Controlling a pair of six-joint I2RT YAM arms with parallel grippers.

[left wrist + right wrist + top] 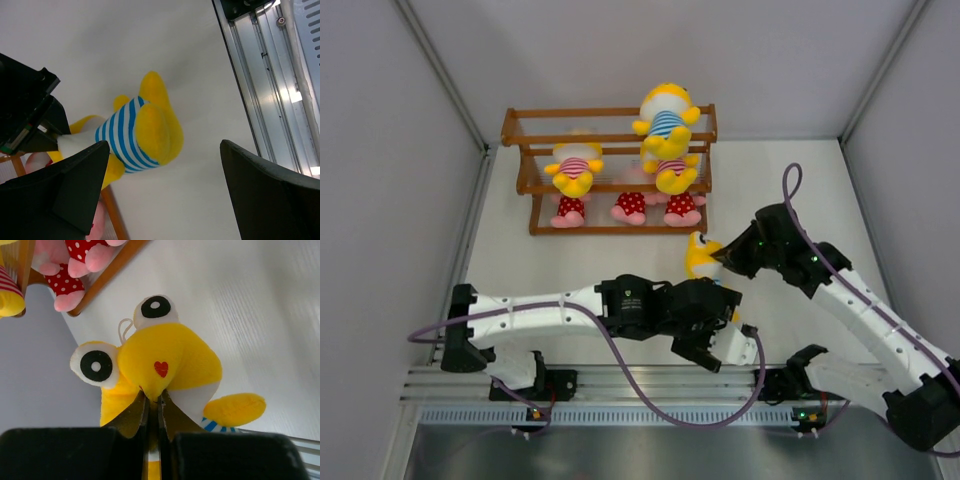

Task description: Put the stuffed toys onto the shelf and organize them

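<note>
Yellow stuffed toy (170,355) w/ blue-striped shirt, pinched at the mouth by right claw (152,407), jaws closed tight on the plush; over white table (800,190), just in front of right end of shelf (610,113); resting or lifted, can't tell. Left claw (162,150) wide open, gripping nothing; fingers (75,185) either side of toy's striped body, contact unclear. On shelf: one blue-striped yellow toy (665,112) up top, right side; two pink-striped yellow ones (574,168) on mid tier; three pink red-dotted ones (630,205) along bottom tier, side by side.
</note>
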